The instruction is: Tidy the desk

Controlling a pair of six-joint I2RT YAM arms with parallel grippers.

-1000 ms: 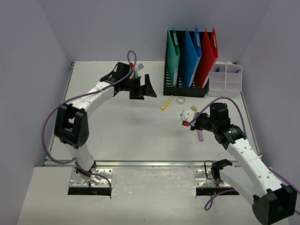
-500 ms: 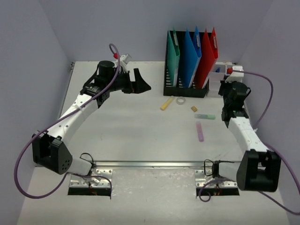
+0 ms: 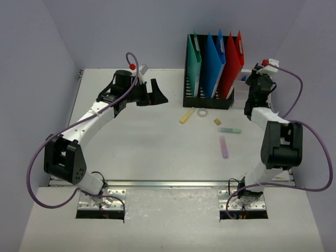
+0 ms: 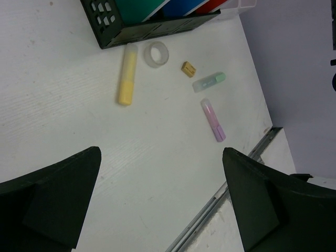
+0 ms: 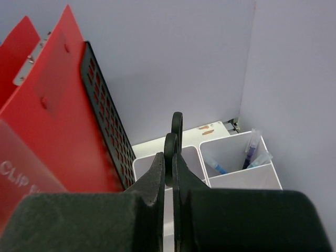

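Pale purple walls all round, with the white desk (image 3: 147,147) flat in the middle and the black file holder (image 3: 207,100) at its back.

Big change on the right: right gripper (image 5: 173,130) no longer low over the desk in front of the holder, now lifted up just right of the holder, nose over the clear box (image 5: 247,176). Squeezed tight together, with nothing seen between the fingers. Left gripper (image 4: 160,155) well left of the holder, moved only a little, jaws spread as wide as before and holding nothing.

Probably means one trip to the box just ended (only a guess). Lots left to tidy:
- yellow marker (image 4: 126,74) and tape ring (image 4: 157,53) just in front of the holder
- small brown thing (image 4: 188,69), green marker (image 4: 208,82) and purple marker (image 4: 213,119) further out in front, all loose on the desk

Hard to see:
- near parts of the box, hidden behind the closed fingers
- only blue pens (image 5: 251,149) showing, in the far right part
- brown thing too small to name
- red folder (image 5: 52,105) in the holder, label cut off at the edge
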